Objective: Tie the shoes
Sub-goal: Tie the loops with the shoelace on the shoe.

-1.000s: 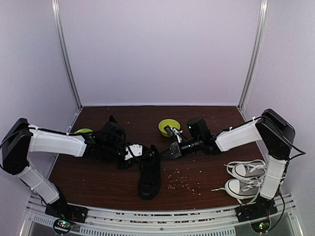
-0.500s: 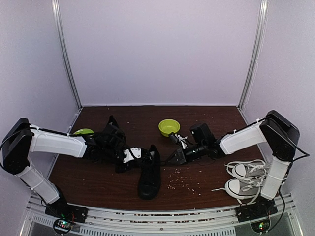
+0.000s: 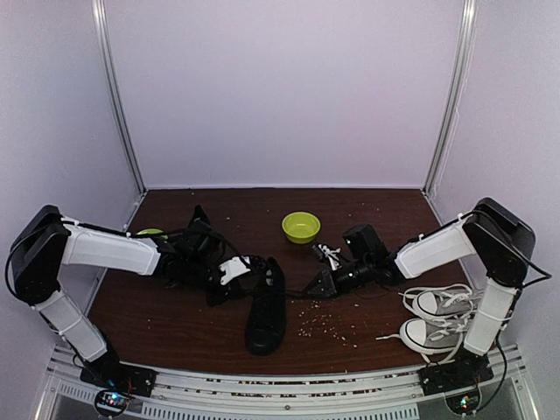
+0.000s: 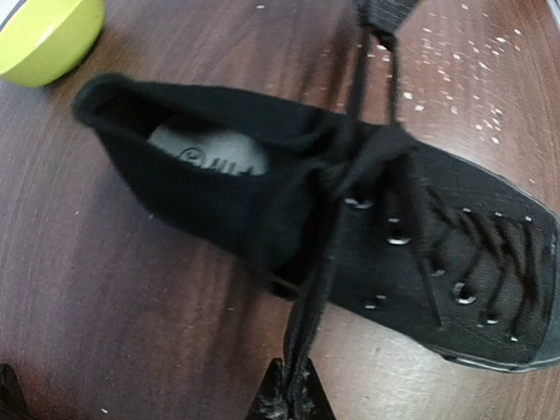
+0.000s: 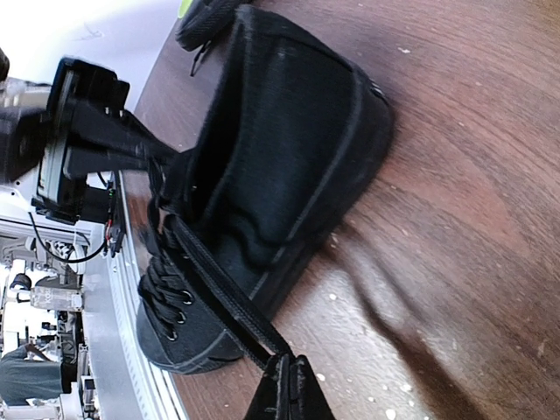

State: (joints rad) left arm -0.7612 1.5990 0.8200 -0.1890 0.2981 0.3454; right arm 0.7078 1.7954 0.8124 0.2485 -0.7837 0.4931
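Up close, the left claw [image 4: 293, 404] is pinched fully closed on a black lace [image 4: 313, 297]. The lace runs taut from its tips to a loose crossing over the tongue of the black shoe [image 4: 350, 219]. The right claw [image 5: 284, 385] is likewise clamped tight on the second lace end [image 5: 223, 293], stretched straight to the shoe from the opposite side.

From above, the two claws face each other across the shoe's ankle opening, left claw [image 3: 234, 273] on one side and right claw [image 3: 317, 284] on the other. The shoe [image 3: 265, 311] stands on its sole at the middle of the desk [image 3: 166, 328], toe towards the near edge.

The desk is dark brown wood grain, with pale crumbs [image 3: 319, 324] scattered just right of the shoe. A yellow-green bowl [image 3: 300, 227] sits behind the claws. A second green bowl [image 3: 149, 234] shows partly behind the left arm. Grey-and-white sneakers [image 3: 437, 319] with white laces lie at the near right corner.

Pale lilac walls enclose the desk on three sides, with metal posts [image 3: 118, 105] in the back corners.
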